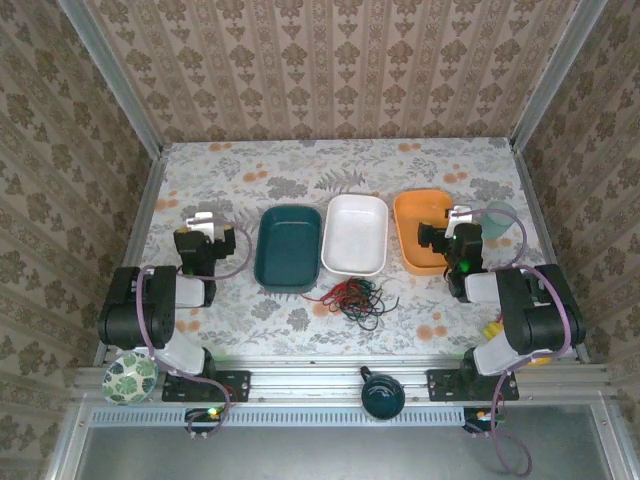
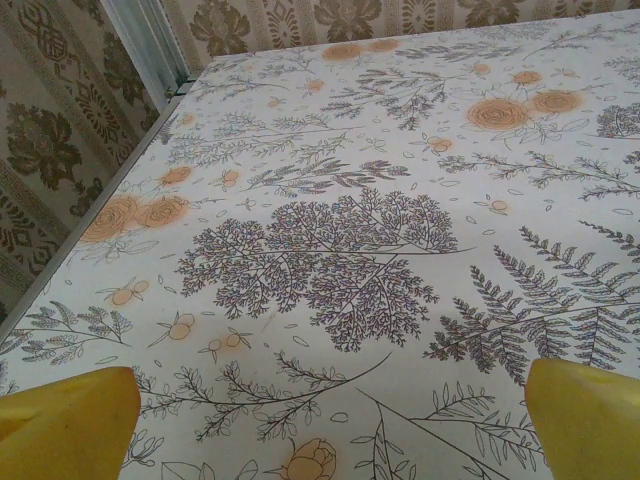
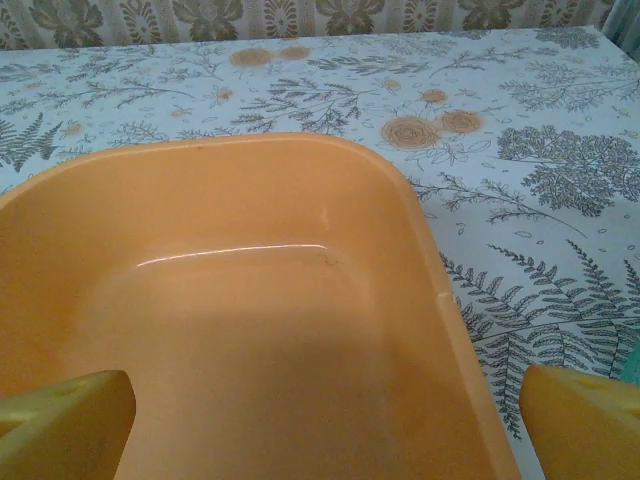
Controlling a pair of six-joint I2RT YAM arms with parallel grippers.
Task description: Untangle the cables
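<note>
– So, where are the cables (image 1: 352, 295)?
– Bunched by the near edge of the tabletop (image 2: 330, 150), mid-width, untouched. My left gripper (image 2: 325, 425) and right gripper (image 3: 325, 425) both gape wide, empty. Next I'd swing one inward to pinch a strand.
– Views?
– Overhead gives the tangle; right wrist, the inside of the orange tub (image 3: 300, 200).

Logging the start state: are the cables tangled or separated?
Tangled. The cables lie as one red, black and green bunch on the table, by the near edge of the white tub.
</note>
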